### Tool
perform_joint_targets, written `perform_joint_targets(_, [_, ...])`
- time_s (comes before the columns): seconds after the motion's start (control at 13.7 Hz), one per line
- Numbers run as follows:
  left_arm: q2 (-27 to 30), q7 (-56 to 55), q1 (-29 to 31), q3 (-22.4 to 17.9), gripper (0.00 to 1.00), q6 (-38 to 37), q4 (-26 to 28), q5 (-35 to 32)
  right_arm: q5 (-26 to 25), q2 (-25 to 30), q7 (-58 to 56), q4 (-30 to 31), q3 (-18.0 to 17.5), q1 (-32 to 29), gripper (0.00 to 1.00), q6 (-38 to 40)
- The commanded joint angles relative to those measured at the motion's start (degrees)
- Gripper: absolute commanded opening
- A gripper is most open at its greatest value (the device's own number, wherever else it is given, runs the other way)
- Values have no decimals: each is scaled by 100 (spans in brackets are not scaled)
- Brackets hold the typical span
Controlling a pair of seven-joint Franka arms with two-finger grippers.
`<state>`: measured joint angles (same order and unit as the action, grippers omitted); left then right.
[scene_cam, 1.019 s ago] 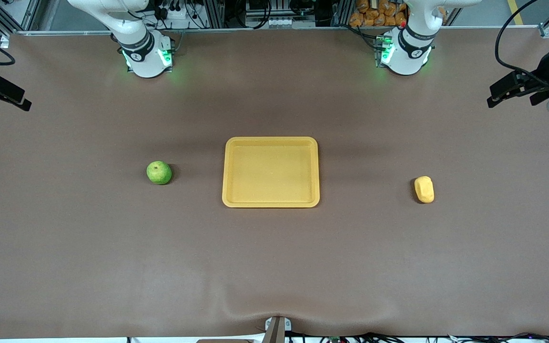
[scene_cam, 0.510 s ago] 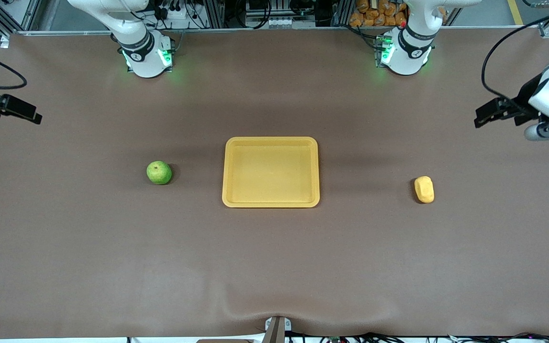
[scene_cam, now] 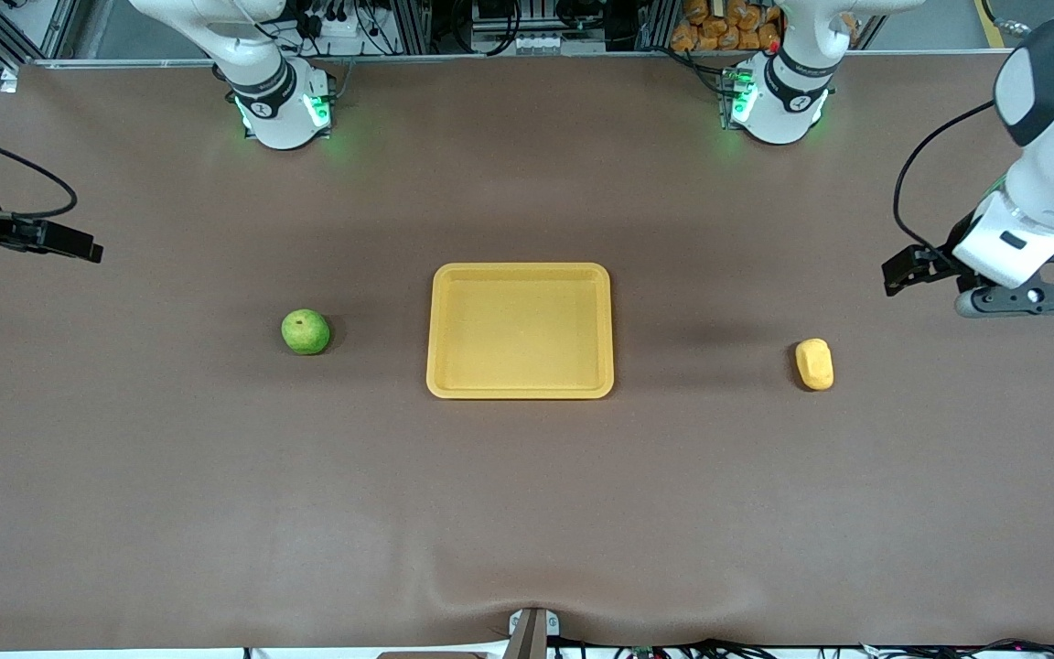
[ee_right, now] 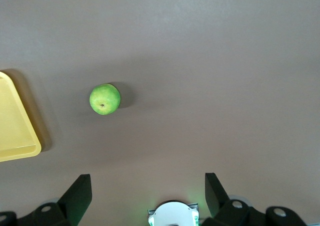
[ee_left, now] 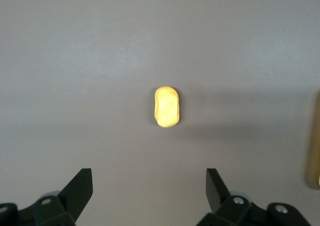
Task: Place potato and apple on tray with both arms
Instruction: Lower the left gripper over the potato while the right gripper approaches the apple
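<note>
I see the tray [scene_cam: 520, 330] lying flat mid-table with nothing on it. The apple [scene_cam: 306, 331] sits on the table toward the right arm's end, well apart from the tray, and the potato [scene_cam: 814, 363] lies toward the left arm's end, also well apart from the tray.

My left gripper [scene_cam: 900, 273] hangs over bare table near the potato, toward the left arm's end of it (not over it). In the left wrist view its fingers [ee_left: 80, 188] are spread wide, nothing between them. My right gripper [scene_cam: 80, 246] is over the table's edge region at the right arm's end, well apart from the apple, fingers [ee_right: 79, 195] likewise spread and empty.
</note>
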<state>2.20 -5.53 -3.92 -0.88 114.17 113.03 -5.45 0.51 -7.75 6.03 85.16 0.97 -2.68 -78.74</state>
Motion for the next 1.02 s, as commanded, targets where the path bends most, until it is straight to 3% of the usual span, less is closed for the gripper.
perform_joint_targets(0.0, [-96, 17, 22, 26, 100, 342, 281, -114, -86, -244, -67, -97, -79, -119, 100, 69])
perform_joint_targets(0.44, [-913, -1, 75, 44, 100, 886, 325, -114, -60, -534, -50, -79, -79, -84, 100, -44])
perform_joint_targets(0.95, [-1854, -63, 119, 53, 100, 1826, 264, -96, 11, -543, -23, 623, -97, -49, 100, -932])
